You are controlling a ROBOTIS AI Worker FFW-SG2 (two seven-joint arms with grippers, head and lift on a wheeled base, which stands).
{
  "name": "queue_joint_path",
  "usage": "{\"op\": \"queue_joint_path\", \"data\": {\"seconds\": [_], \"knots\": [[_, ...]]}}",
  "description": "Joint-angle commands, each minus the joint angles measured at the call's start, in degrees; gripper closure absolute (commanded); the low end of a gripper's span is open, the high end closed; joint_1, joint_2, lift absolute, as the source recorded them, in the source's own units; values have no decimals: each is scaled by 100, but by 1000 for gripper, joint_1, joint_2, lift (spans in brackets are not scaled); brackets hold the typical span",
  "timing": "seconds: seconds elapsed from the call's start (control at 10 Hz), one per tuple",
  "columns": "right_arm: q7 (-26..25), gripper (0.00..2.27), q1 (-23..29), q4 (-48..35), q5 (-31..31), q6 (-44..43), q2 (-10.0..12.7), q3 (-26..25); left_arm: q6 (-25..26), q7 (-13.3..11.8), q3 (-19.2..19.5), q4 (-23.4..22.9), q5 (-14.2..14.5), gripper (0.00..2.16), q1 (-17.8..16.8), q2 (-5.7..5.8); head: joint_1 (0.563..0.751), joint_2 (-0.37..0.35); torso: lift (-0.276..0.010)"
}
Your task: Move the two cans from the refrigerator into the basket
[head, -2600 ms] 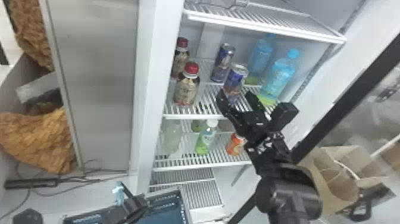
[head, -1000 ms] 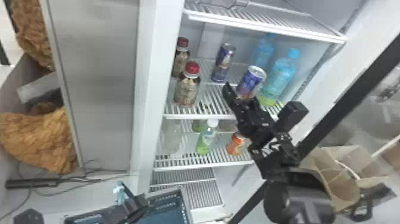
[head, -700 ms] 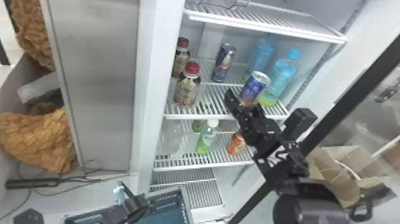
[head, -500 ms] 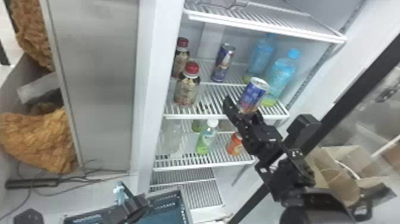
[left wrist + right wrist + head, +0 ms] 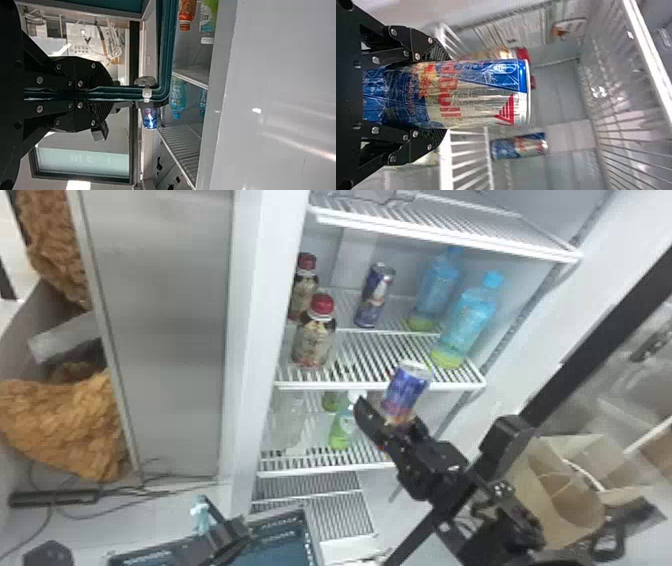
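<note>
There were two cans [image 5: 405, 390], two red-capped bottles [image 5: 315, 340], two blue bottles [image 5: 467, 322], one orange bottle [image 5: 187, 12], at least one green-labelled bottle [image 5: 343, 427] and one basket [image 5: 164, 47].

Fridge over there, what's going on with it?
A robot is taking cans out. Its right hand grips one blue-and-silver can near the front edge of a wire shelf, while a matching second can stands farther back on that shelf. The left hand is clamped on the rim of the teal basket. Neither of these cans is in it yet.
</note>
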Motion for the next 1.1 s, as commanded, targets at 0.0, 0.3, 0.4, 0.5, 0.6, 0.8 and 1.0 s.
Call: {"op": "queue_joint_path", "data": {"seconds": [0.0,0.3,0.4,0.5,0.6,0.8,1.0], "knots": [[68,1280,198,-135,-66,242,31,85,4,-1,-3,0,0,1191,1,1,695,-350,-31],[438,1280,381,-276,-363,959,-4,348,4,-1,8,0,0,1191,1,1,695,-311,-31],[561,1280,366,-219,-523,1254,-4,439,4,-1,8,0,0,1191,1,1,695,-298,-31],[692,1280,366,-163,-568,1535,-4,497,-11,-1,8,0,0,1191,1,-8,695,-271,-31],[842,1280,352,-135,-568,1859,-4,542,-11,-1,20,0,0,1191,15,-8,695,-249,-31],[1062,1280,296,-135,-557,2379,-56,634,-11,-1,43,0,0,1191,43,-8,695,-220,-31],[1237,1280,212,-163,-557,2942,-188,771,-11,-1,43,0,0,1191,43,-17,695,-192,-31]]}}
